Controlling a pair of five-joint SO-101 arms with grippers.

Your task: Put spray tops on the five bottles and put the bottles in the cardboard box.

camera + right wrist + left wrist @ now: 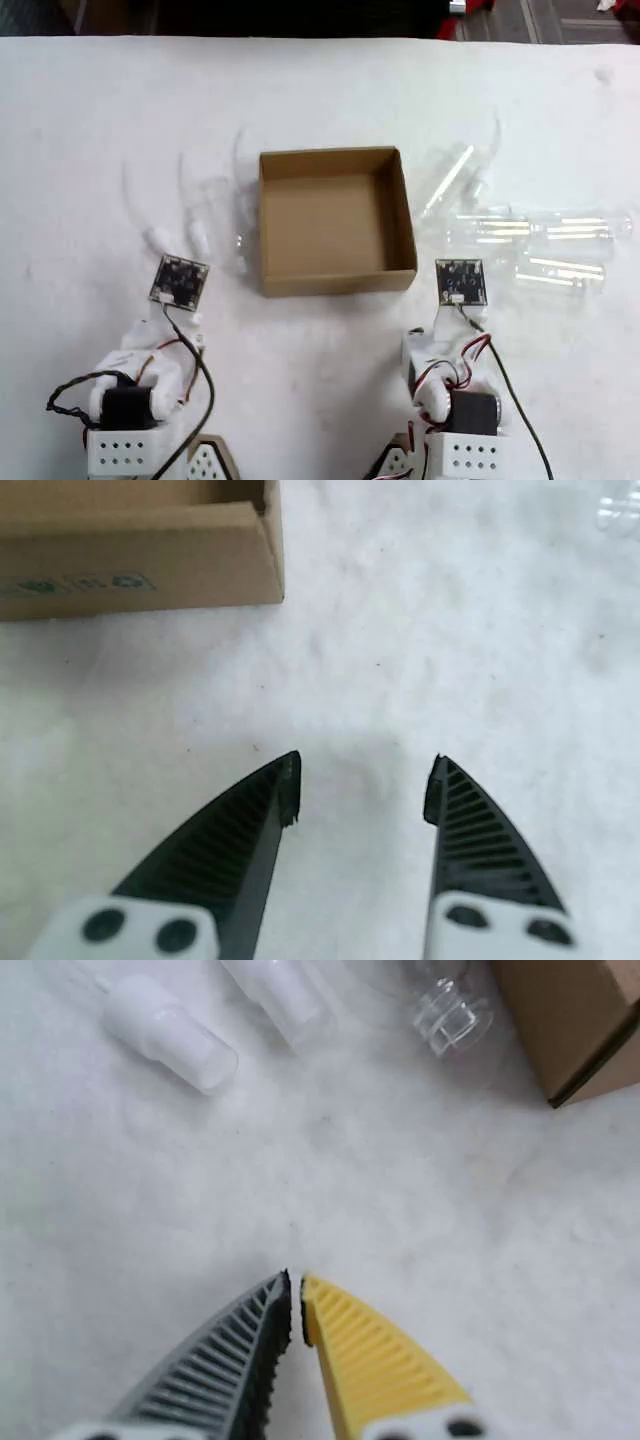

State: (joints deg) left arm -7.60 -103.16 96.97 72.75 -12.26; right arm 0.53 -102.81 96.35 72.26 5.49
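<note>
On the white table point(320, 90), most of the spray tops point(200, 238) lie on their sides at the left, tubes pointing away from the arms, but at least one lies at the right, close among the bottles. The left wrist view shows 2 white ones point(170, 1035) close ahead of the left gripper point(297, 1300). Its grey and yellow fingers are pressed almost together with nothing between them, just above the bare table. A clear threaded neck point(455, 1015) lies near the box corner; what it belongs to cannot be told.

The open box point(335, 220) sits in the middle, between the 2 arms and a little ahead of them, with nothing inside. Its near wall point(140, 550) carries a small strip of greenish print, too blurred to read.

The right gripper point(365, 780) is just right of the box's near corner, black fingers spread, holding nothing.

The clear bottles point(530, 235) lie on their sides in a loose cluster at the right, uncapped as far as can be seen, none in the box.
</note>
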